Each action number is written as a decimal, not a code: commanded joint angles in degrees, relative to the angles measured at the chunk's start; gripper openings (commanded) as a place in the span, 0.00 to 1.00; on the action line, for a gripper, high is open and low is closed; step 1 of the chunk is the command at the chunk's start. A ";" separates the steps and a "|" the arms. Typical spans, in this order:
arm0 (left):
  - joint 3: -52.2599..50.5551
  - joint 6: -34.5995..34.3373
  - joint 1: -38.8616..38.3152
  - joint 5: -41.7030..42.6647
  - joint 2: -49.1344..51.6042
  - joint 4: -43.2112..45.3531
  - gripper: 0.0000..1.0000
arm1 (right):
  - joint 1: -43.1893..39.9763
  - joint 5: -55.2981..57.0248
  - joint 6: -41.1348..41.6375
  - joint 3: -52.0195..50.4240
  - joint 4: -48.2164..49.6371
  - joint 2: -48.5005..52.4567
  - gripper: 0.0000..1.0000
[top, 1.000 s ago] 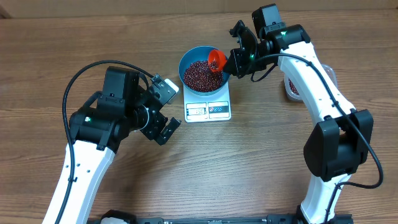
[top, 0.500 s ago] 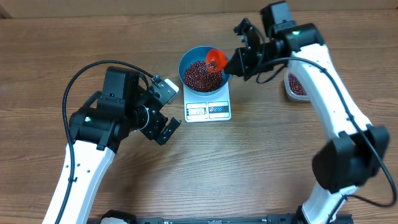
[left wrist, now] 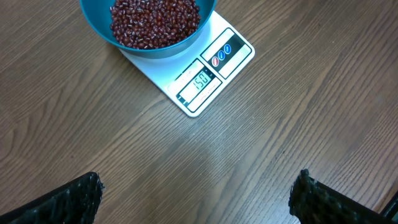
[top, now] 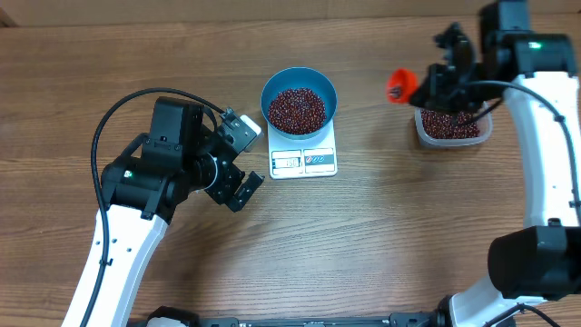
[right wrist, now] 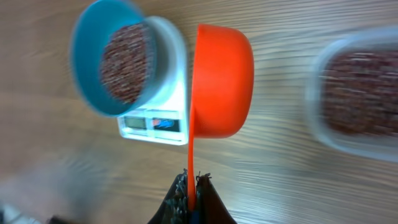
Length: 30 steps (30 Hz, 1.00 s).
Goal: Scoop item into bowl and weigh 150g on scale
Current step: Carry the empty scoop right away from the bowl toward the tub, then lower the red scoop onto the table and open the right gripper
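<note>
Fingers of the right gripper (right wrist: 191, 183) are clamped tight on the thin handle of an orange-red scoop (right wrist: 221, 81). The scoop's cup holds a few dark beans. In the overhead view this gripper hangs at the upper right of the frame. The scoop points left, just beside a clear tub (top: 484, 134) of more beans.

Well apart to the left, at upper centre, sits the bowl (top: 270, 91), round, deep and plain blue. It is filled with beans (top: 295, 109) that are tiny, oval and dark red-brown. The bowl rests on the far end of the scale (top: 304, 162), a flat white rectangle on the wooden tabletop (top: 363, 236). Its display reads 150.

Left of the scale, near but not touching, the left gripper (top: 247, 162) is spread wide and holds nothing.
</note>
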 commanded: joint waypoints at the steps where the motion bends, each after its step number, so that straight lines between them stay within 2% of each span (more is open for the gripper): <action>1: 1.49 0.02 -0.11 0.04 0.37 0.04 1.00 | -3.85 7.30 -3.65 1.29 0.20 -1.18 0.04; 7: 1.49 0.02 -0.11 0.04 0.37 0.04 1.00 | -4.11 26.73 -3.74 -0.96 0.68 -1.05 0.04; 18: 1.49 0.02 -0.11 0.02 0.37 0.04 1.00 | -1.79 40.13 -3.28 -10.71 9.07 -0.94 0.04; 22: 1.49 0.02 -0.11 0.04 0.37 0.04 1.00 | 1.84 49.35 -1.79 -10.91 9.97 -0.94 0.04; 30: 1.49 0.02 -0.11 0.04 0.37 0.04 1.00 | 8.83 60.57 -1.79 -10.88 9.44 -0.96 0.04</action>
